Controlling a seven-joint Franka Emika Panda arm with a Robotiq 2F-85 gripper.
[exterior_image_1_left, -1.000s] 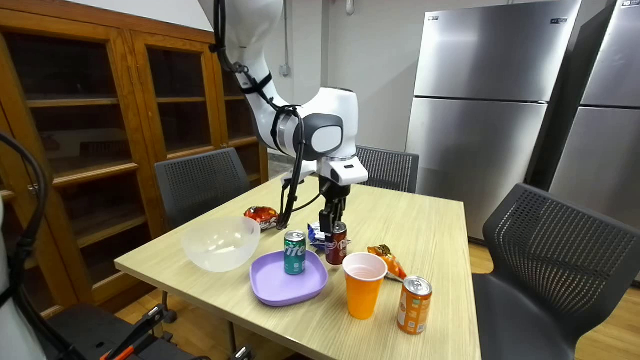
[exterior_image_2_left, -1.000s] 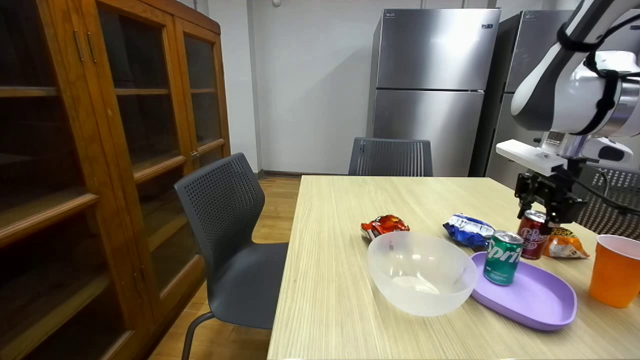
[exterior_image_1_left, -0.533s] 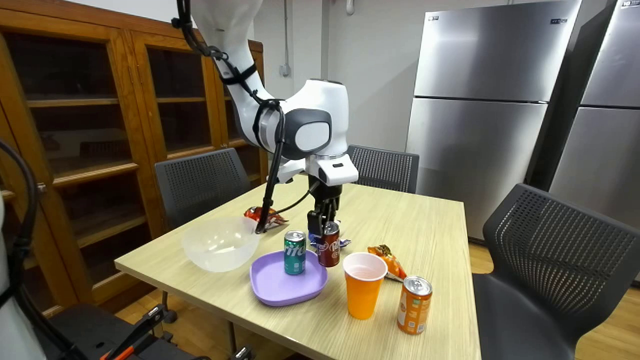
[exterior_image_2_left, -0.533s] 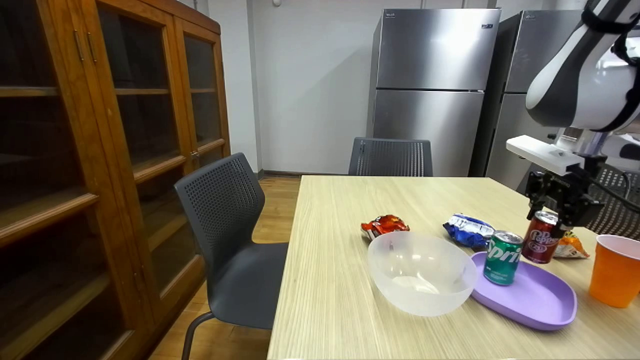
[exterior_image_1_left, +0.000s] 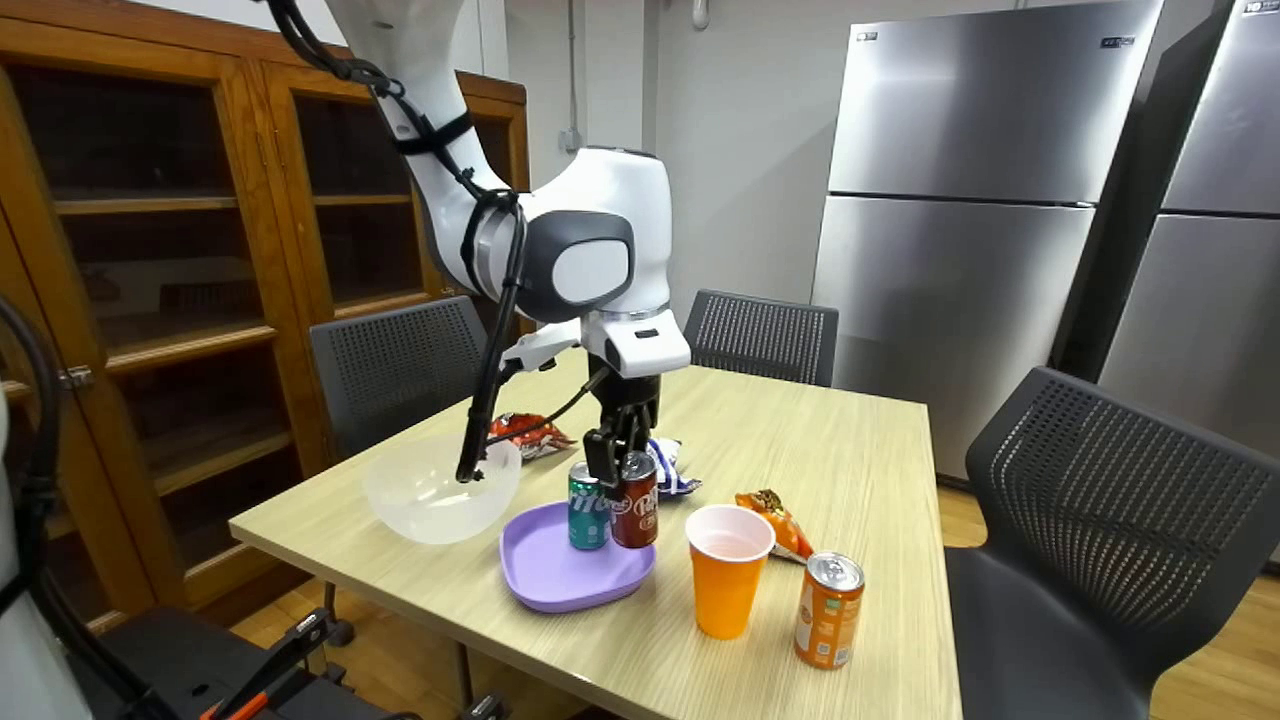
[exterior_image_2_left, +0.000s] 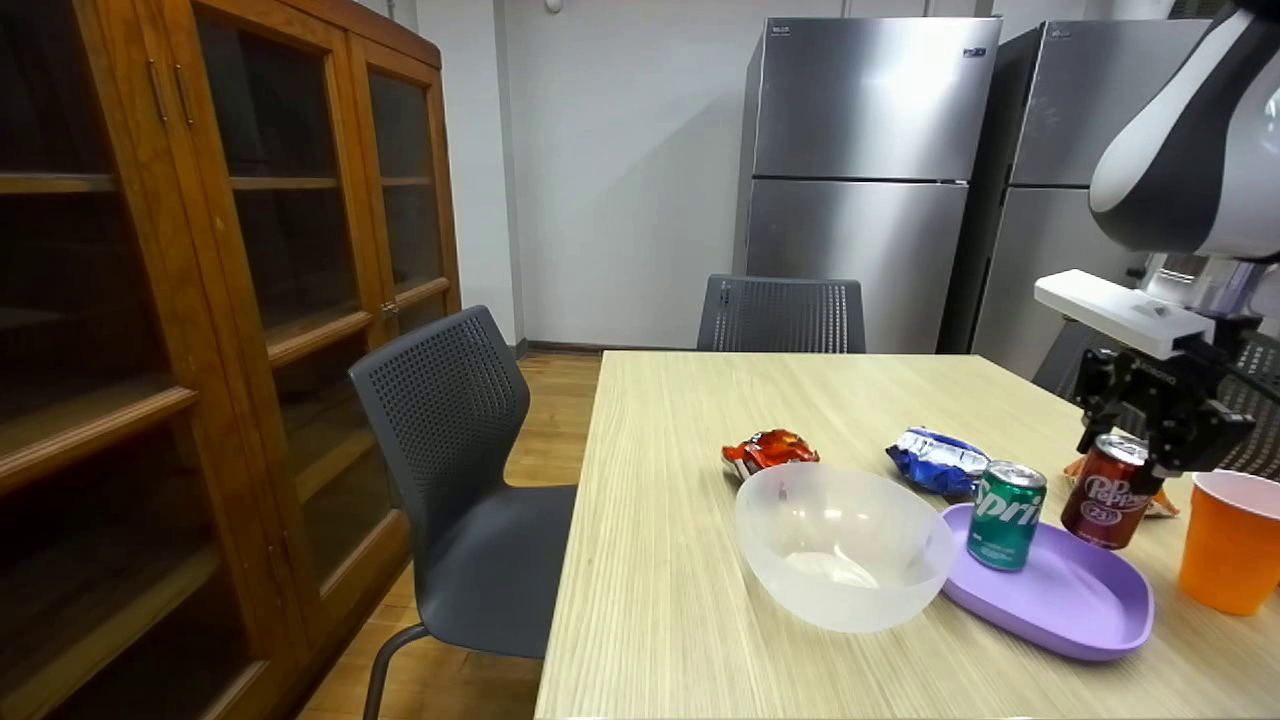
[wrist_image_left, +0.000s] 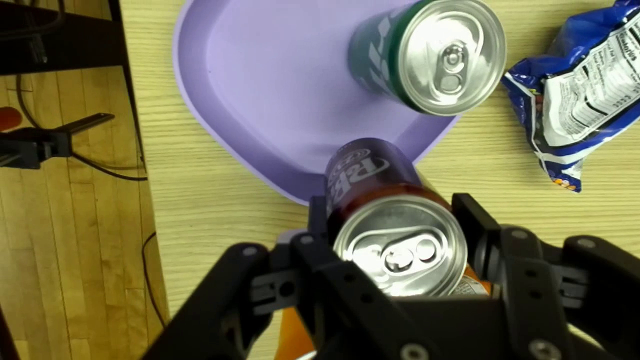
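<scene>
Dr Pepper can (exterior_image_2_left: 1107, 498), clamped in my gripper (wrist_image_left: 392, 212), at a corner of the purple plate (wrist_image_left: 280, 85), Sprite can (wrist_image_left: 427, 57) standing near its edge

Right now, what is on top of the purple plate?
On the plate, the Sprite can stands upright. The Dr Pepper can, held in the gripper, overlaps the plate's edge in the wrist view; whether it touches is unclear. The surface beneath the Sprite can is covered.

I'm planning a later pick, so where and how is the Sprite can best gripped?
The Sprite can is probably best gripped around its upper sides, from above: it stands upright on the purple plate, round and straight-sided, and the plate's raised rim could hinder a low approach.
</scene>
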